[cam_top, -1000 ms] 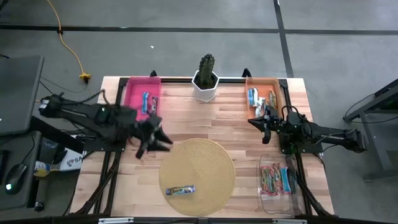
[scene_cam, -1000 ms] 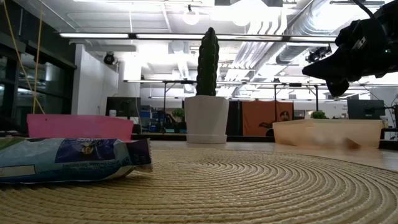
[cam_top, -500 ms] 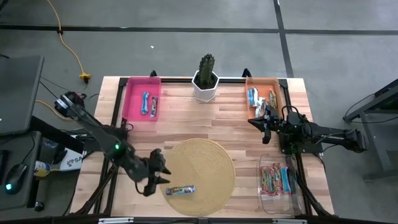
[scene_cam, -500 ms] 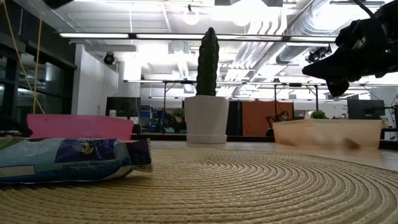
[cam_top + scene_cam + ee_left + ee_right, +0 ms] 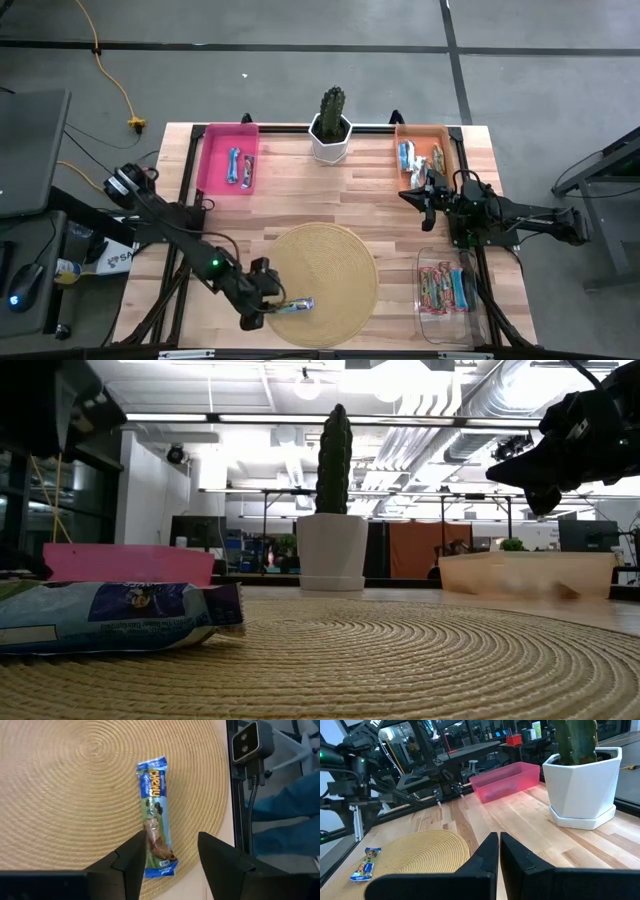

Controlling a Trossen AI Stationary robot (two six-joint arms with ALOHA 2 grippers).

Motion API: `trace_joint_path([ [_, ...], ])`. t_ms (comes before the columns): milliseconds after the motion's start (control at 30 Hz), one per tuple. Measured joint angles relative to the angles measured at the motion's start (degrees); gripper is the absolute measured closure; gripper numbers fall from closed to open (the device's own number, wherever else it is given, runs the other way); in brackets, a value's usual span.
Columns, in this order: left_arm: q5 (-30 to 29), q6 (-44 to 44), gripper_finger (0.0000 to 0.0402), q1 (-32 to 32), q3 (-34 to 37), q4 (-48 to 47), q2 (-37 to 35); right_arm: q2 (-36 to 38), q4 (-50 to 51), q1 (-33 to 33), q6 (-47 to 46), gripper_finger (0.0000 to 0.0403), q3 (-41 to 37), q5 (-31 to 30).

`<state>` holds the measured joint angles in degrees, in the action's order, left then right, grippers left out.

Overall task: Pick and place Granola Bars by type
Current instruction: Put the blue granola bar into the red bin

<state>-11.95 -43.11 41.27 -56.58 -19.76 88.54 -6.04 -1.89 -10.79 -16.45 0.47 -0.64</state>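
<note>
The left tool (image 5: 167, 855) hangs with fingers spread astride the blue granola bar (image 5: 156, 817) on the woven mat (image 5: 75, 795), while the right tool (image 5: 418, 196) waits closed near the orange bin (image 5: 452, 150).

Blue-and-white bar (image 5: 156, 817) with a brown picture on its wrapper, centre of the left wrist frame, on a tan woven mat (image 5: 340, 255) with concentric rings. Pink bin (image 5: 213, 160) upper left of the high frame, orange bin (image 5: 447, 140) upper right. White pot (image 5: 331, 145), green cactus (image 5: 332, 103). Light striped wood table (image 5: 380, 190). Clear bin (image 5: 425, 320) lower right holds multicoloured pink/red and blue bars (image 5: 445, 287).
</note>
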Motion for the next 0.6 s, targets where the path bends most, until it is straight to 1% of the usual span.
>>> trace_joint_path([
  [67,0.95,0.02,0.0217,-0.02,0.00,0.99,1.20,0.00,-0.02,0.00,0.00,0.0402,-0.02,-0.02],
  [167,1.05,-0.22,0.0188,-0.02,0.00,2.87,2.37,0.00,0.00,0.02,0.02,0.0402,-0.02,-0.02],
  [267,1.05,-0.63,0.0154,-0.02,0.00,3.39,2.53,0.00,-0.01,0.01,0.01,0.0402,0.00,-0.01],
  [367,0.35,-0.52,0.0130,-0.02,0.00,3.22,2.53,0.00,0.00,0.00,0.00,0.0402,-0.01,-0.01],
  [433,-0.43,-0.25,0.0122,-0.02,0.00,3.31,2.53,0.00,0.00,0.02,0.00,0.0402,0.00,0.00],
  [600,-1.99,0.84,0.0119,-0.02,-0.02,3.12,4.32,0.00,0.00,0.01,0.00,0.0402,-0.01,-0.01],
])
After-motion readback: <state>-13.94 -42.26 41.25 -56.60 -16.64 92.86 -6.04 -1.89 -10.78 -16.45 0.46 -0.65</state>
